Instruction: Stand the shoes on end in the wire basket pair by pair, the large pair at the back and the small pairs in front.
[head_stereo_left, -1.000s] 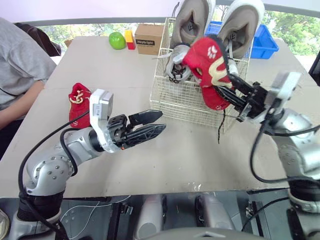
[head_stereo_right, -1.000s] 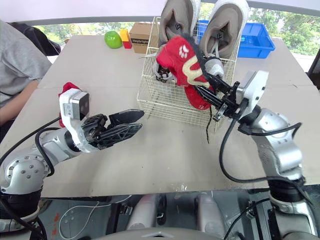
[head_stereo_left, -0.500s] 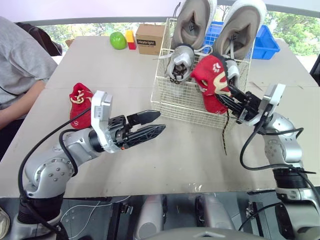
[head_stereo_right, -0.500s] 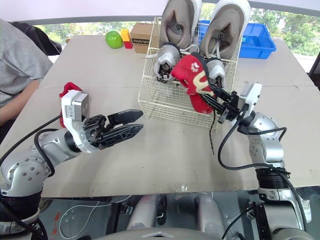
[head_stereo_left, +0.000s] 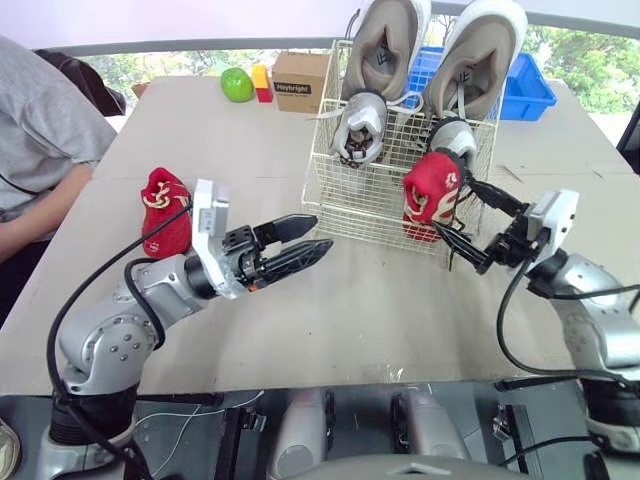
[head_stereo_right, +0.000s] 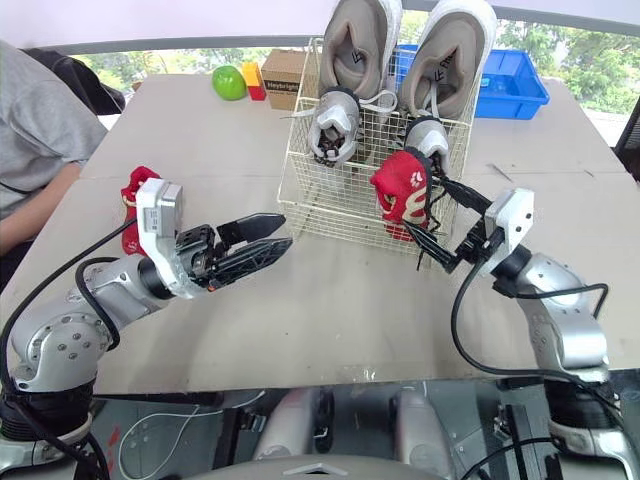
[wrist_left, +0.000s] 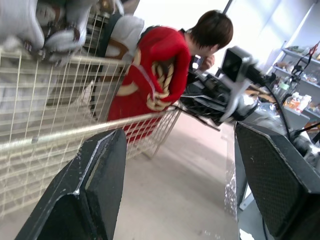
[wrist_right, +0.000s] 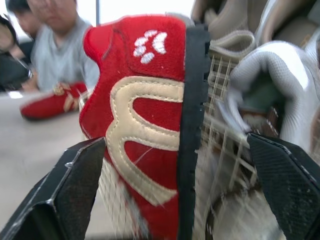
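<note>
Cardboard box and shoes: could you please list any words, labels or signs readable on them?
"Haybright", or close to it, on the brown side of the cardboard box; small, so uncertain.
White paw-print emblem, no words, on the red shoe.
Insole marks in the large grey shoes: too small to read.

Six shoes are there: two large beige shoes (head_stereo_left: 385, 45), two small grey shoes (head_stereo_left: 360, 125), and two red, namely a red shoe (head_stereo_left: 430, 190) and a second red shoe (head_stereo_left: 163, 210). There is one wire basket (head_stereo_left: 350, 205), one green apple (head_stereo_left: 237, 83), one cardboard box (head_stereo_left: 299, 80), one blue bin (head_stereo_left: 530, 95), one yellow block (head_stereo_left: 258, 73) and one red block (head_stereo_left: 263, 91)
</note>
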